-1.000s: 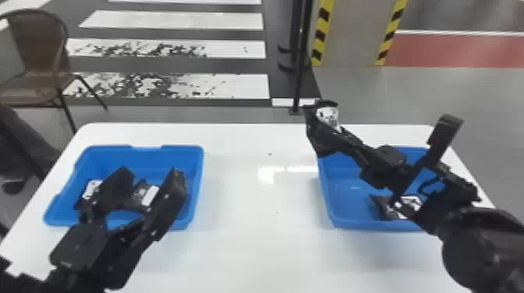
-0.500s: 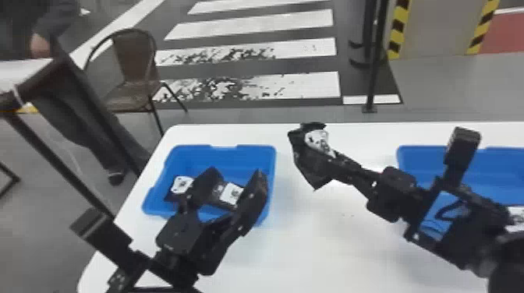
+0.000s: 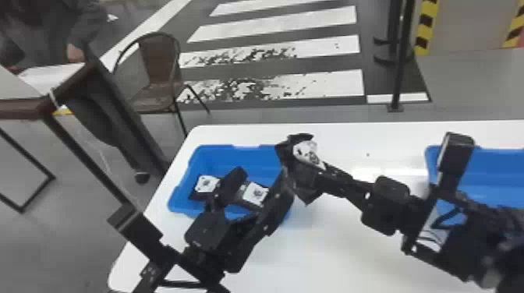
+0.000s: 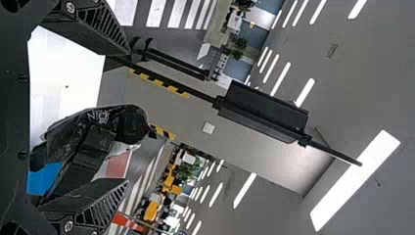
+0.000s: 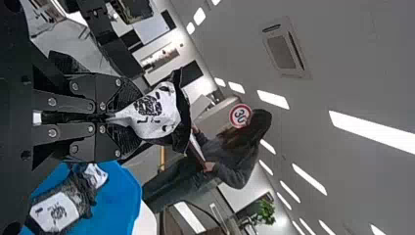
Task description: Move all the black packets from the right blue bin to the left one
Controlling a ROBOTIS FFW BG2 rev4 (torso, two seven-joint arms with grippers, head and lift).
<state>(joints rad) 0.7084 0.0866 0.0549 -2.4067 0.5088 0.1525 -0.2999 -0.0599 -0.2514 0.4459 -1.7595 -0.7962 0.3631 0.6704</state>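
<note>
1. The right gripper (image 3: 324,169) is closed, its two fingers pinched together on one black packet (image 3: 307,151). They grip it at one end of its white label, and the rest of it spreads out past the fingertips.
2. That packet shows at the right side of the left blue bin (image 3: 241,156), the side facing the middle of the table (image 3: 347,253). The right wrist view shows part of the bin below the fingers; how high the packet hangs cannot be told.
3. The left gripper (image 3: 263,176) has its fingers spread wide, with nothing caught between them. In the head view they overlap the left bin, and the left wrist view shows the right gripper and its packet farther off, in line with the gap.
4. The left bin sits near the table's far left corner, inside the left edge. Two more packets lie in it, white labels up: one packet (image 3: 206,183) toward its left wall, the other packet (image 3: 255,193) nearer its middle, partly behind the left gripper.
5. The right blue bin (image 3: 495,161) stands near the table's far edge, well apart from the left bin. The right arm (image 3: 392,204) covers part of it.
</note>
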